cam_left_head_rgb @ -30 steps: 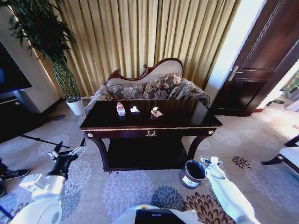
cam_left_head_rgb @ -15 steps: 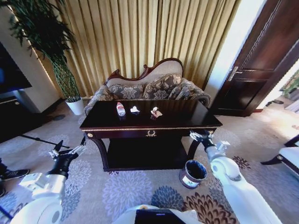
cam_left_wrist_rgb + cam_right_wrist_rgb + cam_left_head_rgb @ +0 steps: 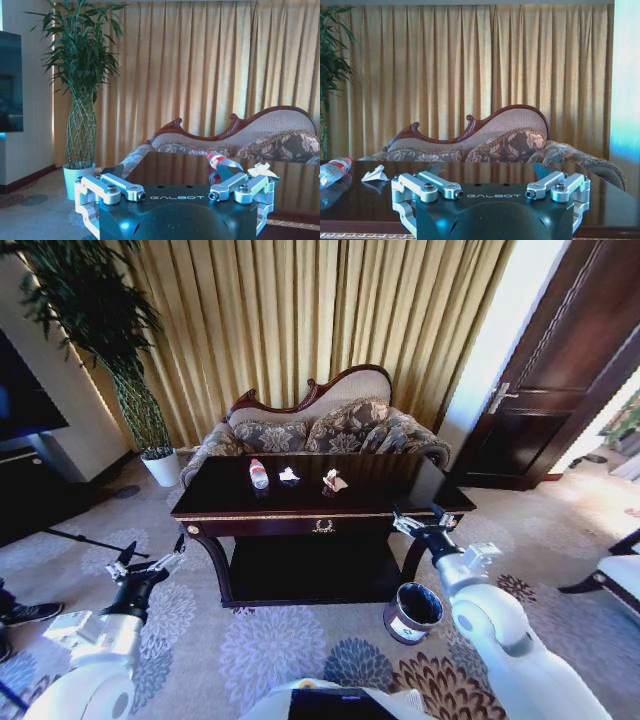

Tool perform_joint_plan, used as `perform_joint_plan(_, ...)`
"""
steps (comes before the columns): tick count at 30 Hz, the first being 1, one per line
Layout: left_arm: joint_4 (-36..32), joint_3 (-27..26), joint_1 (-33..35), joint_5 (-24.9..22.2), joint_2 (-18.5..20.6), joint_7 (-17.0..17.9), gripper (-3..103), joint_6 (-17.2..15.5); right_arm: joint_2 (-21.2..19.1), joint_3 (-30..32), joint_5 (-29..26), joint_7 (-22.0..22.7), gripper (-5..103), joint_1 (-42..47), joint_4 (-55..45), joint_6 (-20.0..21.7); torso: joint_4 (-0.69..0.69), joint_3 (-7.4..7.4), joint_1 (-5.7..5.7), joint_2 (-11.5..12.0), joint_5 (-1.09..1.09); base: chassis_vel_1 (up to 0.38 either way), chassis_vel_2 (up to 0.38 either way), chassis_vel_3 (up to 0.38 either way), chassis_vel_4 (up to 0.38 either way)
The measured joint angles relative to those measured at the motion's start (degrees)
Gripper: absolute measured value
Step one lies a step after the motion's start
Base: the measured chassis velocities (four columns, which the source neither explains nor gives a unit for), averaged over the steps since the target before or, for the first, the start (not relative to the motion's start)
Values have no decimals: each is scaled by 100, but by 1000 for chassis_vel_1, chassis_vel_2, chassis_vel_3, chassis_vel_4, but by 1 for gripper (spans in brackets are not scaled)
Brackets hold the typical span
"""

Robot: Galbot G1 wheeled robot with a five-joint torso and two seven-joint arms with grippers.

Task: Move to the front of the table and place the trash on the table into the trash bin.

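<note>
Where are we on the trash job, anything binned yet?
Done: robot faces the table. In hand: right gripper raised at its front edge, jaws open, empty; left gripper low. Left: bottle and paper scraps lie on top, bin unused.

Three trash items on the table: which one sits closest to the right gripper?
The crumpled wrapper, the rightmost of the three. The flat paper scrap lies in the middle and the red-capped bottle farthest left, while the right gripper hovers at the table's front right edge.
</note>
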State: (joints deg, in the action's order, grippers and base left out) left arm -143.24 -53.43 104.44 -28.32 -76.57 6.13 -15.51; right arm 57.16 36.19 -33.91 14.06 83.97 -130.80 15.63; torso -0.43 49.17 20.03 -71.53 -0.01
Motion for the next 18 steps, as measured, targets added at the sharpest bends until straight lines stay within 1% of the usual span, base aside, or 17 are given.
perform_joint_plan(18, 0, 25, -17, 24, 4, 0, 100, 7, -20, -14, -145, -20, 100, -75, 15, 20, 0, 0, 0, 0, 0, 0, 0, 0, 0)
